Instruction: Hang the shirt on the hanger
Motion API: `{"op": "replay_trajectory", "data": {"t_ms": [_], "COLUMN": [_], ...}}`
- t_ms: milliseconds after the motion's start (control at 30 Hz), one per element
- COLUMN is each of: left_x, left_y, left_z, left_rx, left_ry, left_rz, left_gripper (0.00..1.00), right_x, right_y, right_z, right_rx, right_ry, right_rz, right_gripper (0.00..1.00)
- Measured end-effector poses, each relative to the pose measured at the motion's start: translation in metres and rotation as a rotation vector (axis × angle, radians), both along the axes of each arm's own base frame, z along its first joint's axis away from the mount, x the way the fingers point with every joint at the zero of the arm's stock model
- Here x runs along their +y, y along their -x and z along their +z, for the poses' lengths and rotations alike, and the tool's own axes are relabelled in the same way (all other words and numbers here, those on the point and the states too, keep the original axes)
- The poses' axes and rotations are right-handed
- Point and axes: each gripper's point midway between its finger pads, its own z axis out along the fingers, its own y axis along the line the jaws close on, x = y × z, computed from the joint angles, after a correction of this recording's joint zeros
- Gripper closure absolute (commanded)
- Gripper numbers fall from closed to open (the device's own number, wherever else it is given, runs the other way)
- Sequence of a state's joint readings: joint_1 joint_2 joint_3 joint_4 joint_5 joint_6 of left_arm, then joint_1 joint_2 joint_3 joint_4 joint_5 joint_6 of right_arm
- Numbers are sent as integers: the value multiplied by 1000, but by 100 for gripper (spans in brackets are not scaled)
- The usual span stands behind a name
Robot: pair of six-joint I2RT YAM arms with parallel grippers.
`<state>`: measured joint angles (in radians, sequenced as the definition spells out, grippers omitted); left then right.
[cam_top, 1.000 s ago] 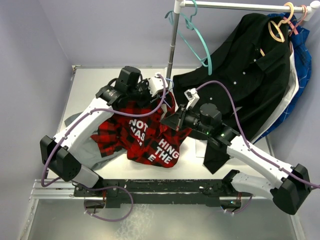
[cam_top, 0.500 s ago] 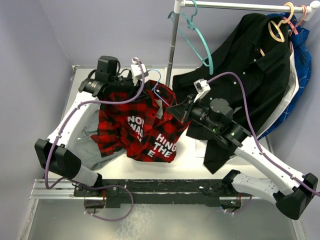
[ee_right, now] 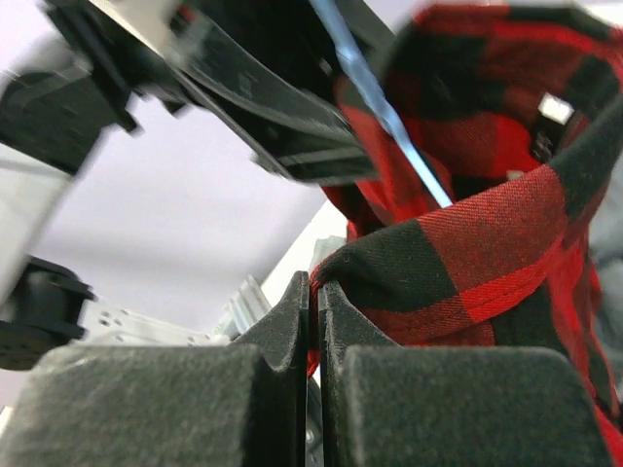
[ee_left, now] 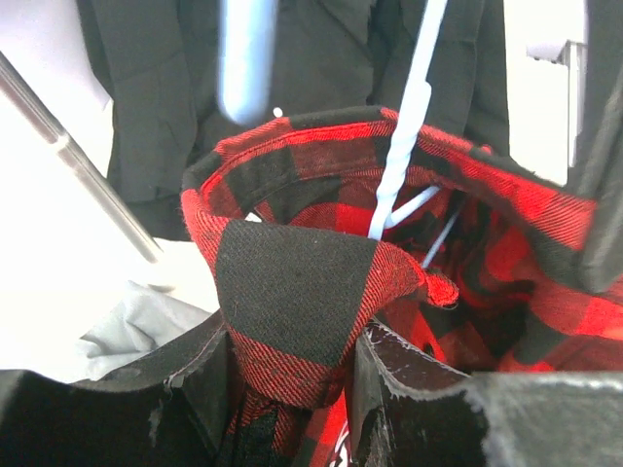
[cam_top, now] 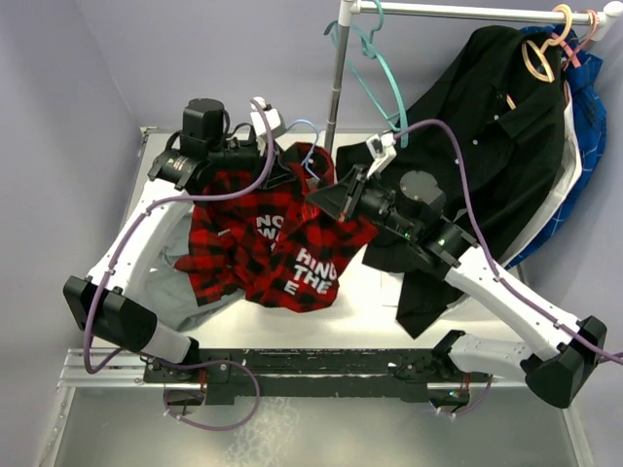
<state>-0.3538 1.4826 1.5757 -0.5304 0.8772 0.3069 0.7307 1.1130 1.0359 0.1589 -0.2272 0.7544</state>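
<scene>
The red-and-black plaid shirt [cam_top: 282, 238] with white letters hangs lifted above the table between both arms. My left gripper [cam_top: 275, 167] is shut on a fold of its collar [ee_left: 292, 321]. My right gripper [cam_top: 323, 199] is shut on the shirt's edge [ee_right: 428, 263]. The pale blue hanger [cam_top: 304, 144] pokes out of the collar; its hook curls up beside the pole. Its thin shaft runs down into the neck opening in the left wrist view [ee_left: 401, 146] and crosses the right wrist view [ee_right: 389, 117]. Its triangular frame is hidden inside the shirt.
A grey shirt [cam_top: 180, 292] lies on the table under the left arm. A metal pole [cam_top: 338, 83] stands just behind the shirt, carrying a rail with a teal hanger [cam_top: 380, 73], a black shirt [cam_top: 477, 146] and a tan hanger [cam_top: 540, 53].
Both grippers have lifted the shirt higher, and the right gripper has moved left and back towards the left one. The hanger hook now stands closer to the pole.
</scene>
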Motion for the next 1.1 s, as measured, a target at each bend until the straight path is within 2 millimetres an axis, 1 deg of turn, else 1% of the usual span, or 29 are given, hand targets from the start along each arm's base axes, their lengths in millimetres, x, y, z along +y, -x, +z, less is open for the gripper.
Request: {"op": "replay_trajectory", "data": {"t_ms": [67, 167, 233, 333, 433, 600, 667, 733, 800, 833, 900, 967, 1000, 1067, 1100], "left_x": [0, 1, 3, 8, 15, 28, 33, 40, 44, 45, 47, 46, 46, 42, 40], "left_y": [-2, -5, -4, -1, 7, 14, 18, 20, 23, 23, 24, 23, 22, 20, 19], "left_z": [12, 41, 66, 97, 131, 181, 196, 211, 219, 220, 216, 200, 189, 157, 140], "left_rx": [-20, -80, -139, -212, -292, -408, -444, -485, -511, -519, -519, -490, -469, -409, -376], "left_ry": [12, 39, 61, 86, 112, 144, 150, 156, 157, 154, 145, 125, 112, 73, 54], "left_rz": [8, 32, 49, 72, 103, 173, 196, 227, 246, 252, 256, 252, 247, 223, 207], "left_gripper": [100, 100, 100, 100, 100, 100, 100, 100, 100, 100, 100, 100, 100, 100, 100], "right_x": [4, 7, 8, 12, 20, 35, 38, 39, 37, 35, 32, 31, 32, 35, 39], "right_y": [-2, -2, 1, 5, 5, -3, -5, -5, -3, -2, 1, 2, 2, -1, -4], "right_z": [34, 88, 119, 156, 183, 215, 227, 245, 255, 257, 254, 230, 213, 167, 137], "right_rx": [-42, -113, -161, -214, -250, -283, -296, -323, -343, -348, -350, -326, -308, -250, -215], "right_ry": [-36, -94, -129, -164, -181, -183, -181, -188, -196, -198, -198, -177, -162, -116, -85], "right_rz": [5, 10, 17, 31, 45, 55, 57, 55, 53, 53, 52, 53, 55, 62, 65], "right_gripper": [100, 100, 100, 100, 100, 100, 100, 100, 100, 100, 100, 100, 100, 100, 100]}}
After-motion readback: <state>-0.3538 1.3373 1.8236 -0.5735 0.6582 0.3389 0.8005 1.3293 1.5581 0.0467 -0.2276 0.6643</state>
